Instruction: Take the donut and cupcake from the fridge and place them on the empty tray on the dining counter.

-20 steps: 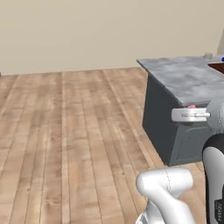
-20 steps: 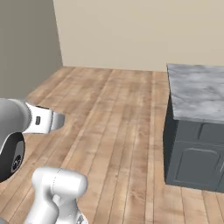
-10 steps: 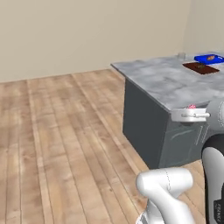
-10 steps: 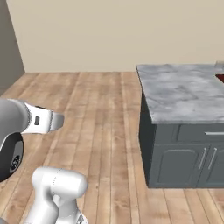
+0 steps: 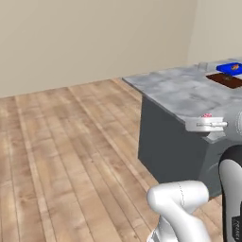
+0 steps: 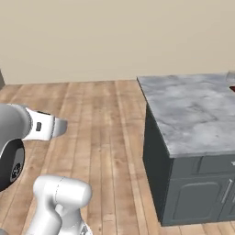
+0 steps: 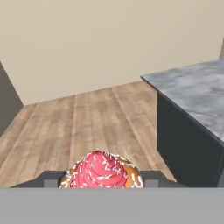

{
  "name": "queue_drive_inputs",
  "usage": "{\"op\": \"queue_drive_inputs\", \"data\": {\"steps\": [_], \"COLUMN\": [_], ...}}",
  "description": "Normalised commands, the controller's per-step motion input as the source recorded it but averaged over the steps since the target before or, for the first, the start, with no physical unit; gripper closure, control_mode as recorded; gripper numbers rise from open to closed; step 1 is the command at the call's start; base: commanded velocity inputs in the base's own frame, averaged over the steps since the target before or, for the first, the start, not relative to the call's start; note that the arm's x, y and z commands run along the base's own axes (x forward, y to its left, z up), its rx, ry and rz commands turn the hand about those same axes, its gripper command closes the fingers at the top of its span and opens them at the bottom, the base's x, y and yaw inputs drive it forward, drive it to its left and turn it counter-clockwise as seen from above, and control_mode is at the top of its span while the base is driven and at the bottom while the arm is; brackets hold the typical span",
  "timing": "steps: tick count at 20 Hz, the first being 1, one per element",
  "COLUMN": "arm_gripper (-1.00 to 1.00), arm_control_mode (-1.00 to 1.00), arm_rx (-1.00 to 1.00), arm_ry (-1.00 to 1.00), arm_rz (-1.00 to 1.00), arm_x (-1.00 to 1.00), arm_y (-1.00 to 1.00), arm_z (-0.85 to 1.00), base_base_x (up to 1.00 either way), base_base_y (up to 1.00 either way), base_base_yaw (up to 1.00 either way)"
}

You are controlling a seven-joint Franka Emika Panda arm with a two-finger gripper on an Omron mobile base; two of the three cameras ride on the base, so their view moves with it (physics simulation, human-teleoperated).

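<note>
In the hand view my gripper (image 7: 101,178) is shut on the cupcake (image 7: 101,169), whose pink frosting with white sprinkles bulges up between the two dark fingers (image 7: 50,179). From the left base view the gripper (image 5: 208,124) hangs by the near corner of the dining counter (image 5: 184,94), with a pink speck of cupcake (image 5: 206,115) on top of it. The dark brown tray (image 5: 226,80) lies far back on the marble top. That counter (image 6: 193,110) also stands at the right of the right base view. The donut and the fridge are out of view.
A blue object (image 5: 230,68) lies beyond the tray at the counter's far end. Open wooden floor (image 5: 61,142) spreads left of the counter up to a beige wall (image 6: 114,36). The counter's dark grey base (image 6: 193,193) has cabinet doors facing me.
The whole picture has shifted: the base has moved, bringing the counter leftward and closer in both base views, and more of the tray shows. The gripper still holds the cupcake.
</note>
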Motion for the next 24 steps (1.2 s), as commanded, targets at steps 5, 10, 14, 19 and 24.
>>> {"op": "queue_drive_inputs", "data": {"steps": [5,10,14,19,24], "arm_gripper": [1.0,1.0,1.0,1.0,1.0], "arm_control_mode": [1.0,1.0,1.0,1.0,1.0], "arm_rx": [0.0,0.0,0.0,0.0,0.0], "arm_ry": [0.0,0.0,0.0,0.0,0.0], "arm_rz": [0.0,0.0,0.0,0.0,0.0], "arm_x": [0.0,0.0,0.0,0.0,0.0], "arm_y": [0.0,0.0,0.0,0.0,0.0], "arm_z": [0.0,0.0,0.0,0.0,0.0], "base_base_x": [1.0,1.0,1.0,1.0,1.0], "base_base_y": [0.71,0.5,0.51,0.72,0.8], "base_base_yaw": [-0.12,-0.16,-0.24,-0.32,-0.4]}}
